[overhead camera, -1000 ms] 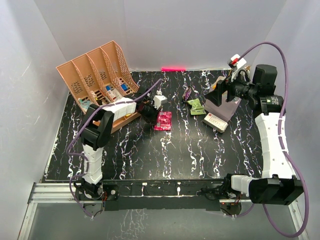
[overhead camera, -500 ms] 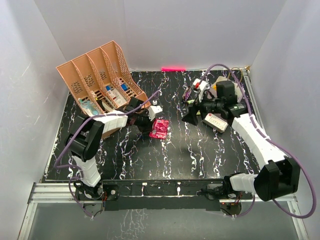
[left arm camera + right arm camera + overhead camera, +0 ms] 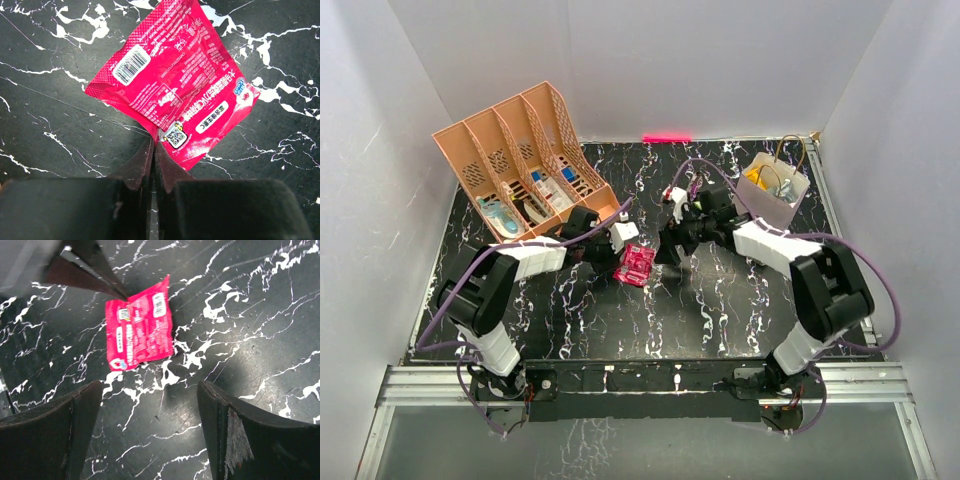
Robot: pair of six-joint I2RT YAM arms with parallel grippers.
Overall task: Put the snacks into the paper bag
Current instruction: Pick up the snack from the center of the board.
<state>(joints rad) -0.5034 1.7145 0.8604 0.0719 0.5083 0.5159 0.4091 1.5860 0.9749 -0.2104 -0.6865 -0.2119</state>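
Note:
A pink snack packet (image 3: 172, 85) lies on the black marbled table, seen from above at the middle (image 3: 636, 264). My left gripper (image 3: 155, 142) is shut, its tips pinching the packet's near edge beside a QR code; from overhead it sits just left of the packet (image 3: 619, 256). My right gripper (image 3: 150, 430) hangs open over bare table, the packet (image 3: 140, 330) ahead of its fingers, and it is just right of the packet from above (image 3: 670, 248). The paper bag (image 3: 776, 187) stands upright at the back right with something yellow inside.
A peach slotted organiser (image 3: 520, 150) stands at the back left with small items among its dividers. The right arm (image 3: 770, 245) stretches across the table's right half and covers what lies under it. A pink strip (image 3: 666, 137) marks the back edge.
My right arm swung from the paper bag at the back right to the middle, beside the packet, its jaws narrowing slightly. My left gripper drew the pink packet toward the front.

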